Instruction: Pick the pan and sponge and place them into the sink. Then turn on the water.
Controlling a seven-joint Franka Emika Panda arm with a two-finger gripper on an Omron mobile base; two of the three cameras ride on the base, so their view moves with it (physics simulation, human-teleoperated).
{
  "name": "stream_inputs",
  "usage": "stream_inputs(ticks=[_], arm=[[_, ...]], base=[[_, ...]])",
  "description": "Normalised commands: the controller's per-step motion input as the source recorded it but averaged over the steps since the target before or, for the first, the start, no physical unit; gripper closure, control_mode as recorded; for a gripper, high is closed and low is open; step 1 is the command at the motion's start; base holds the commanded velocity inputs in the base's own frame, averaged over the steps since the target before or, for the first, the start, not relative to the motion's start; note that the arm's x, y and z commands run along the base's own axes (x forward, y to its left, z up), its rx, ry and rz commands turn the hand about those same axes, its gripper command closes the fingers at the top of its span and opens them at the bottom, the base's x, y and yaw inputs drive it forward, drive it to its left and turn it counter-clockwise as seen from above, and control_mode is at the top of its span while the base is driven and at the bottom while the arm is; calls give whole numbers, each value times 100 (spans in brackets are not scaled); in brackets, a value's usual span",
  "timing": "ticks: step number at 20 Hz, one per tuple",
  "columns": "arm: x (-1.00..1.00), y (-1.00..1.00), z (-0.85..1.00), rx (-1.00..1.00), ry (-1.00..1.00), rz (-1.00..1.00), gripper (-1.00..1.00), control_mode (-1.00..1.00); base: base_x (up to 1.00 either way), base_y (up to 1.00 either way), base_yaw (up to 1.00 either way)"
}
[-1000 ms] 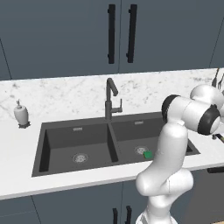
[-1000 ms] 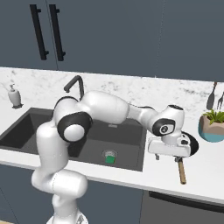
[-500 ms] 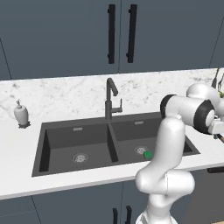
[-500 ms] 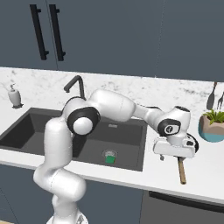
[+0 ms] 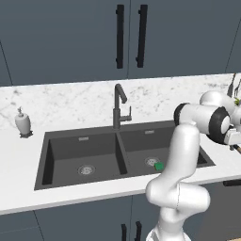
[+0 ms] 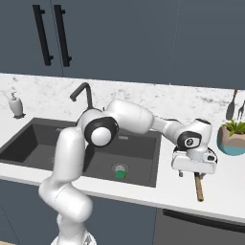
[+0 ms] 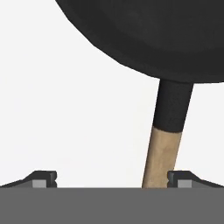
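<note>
open fingers over the pan handle

the gripper (image 7: 111,179) has its two fingers (image 7: 43,178) spread wide apart, and they hold nothing. they hang over the white counter (image 7: 65,109), right above the handle of the pan (image 7: 170,35). in the hand view the handle (image 7: 168,140) runs up between the two tips, closer to one of them. it is light wood near the fingers, then black where it meets the round black pan.

in the right base view the hand (image 6: 194,162) sits on the counter side of the sink (image 6: 143,158), just past its right edge. the wooden handle (image 6: 198,186) sticks out below the hand. it points toward the front edge of the counter, away from the wall. the pan is outside the sink, mostly hidden under the hand.

the sponge (image 6: 120,175) is green and lies in the right basin of the sink, beside the round drain (image 6: 119,168). the faucet (image 5: 118,106) stands behind the sink, at the middle. a white soap bottle (image 5: 22,123) stands well to the left of the sink. a green plant in a blue pot (image 6: 233,139) stands to the right of the sink, past the hand.
</note>
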Motion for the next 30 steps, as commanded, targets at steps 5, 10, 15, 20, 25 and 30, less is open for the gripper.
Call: stream_inputs(ticks=[5,10,15,20,25,30], arm=[[14,-20,-12,5,2,3,-100,-100],[14,-13,-17,3,2,3,-100,-100],[14,-10,-19,3,1,3,-100,-100],[13,-6,-16,3,0,2,-100,-100],[14,-10,-13,3,0,2,-100,-100],[4,0,-5,0,0,0,100,-100]], base=[[0,0,0],[0,0,0],[0,0,0],[0,0,0],[0,0,0],[0,0,0]])
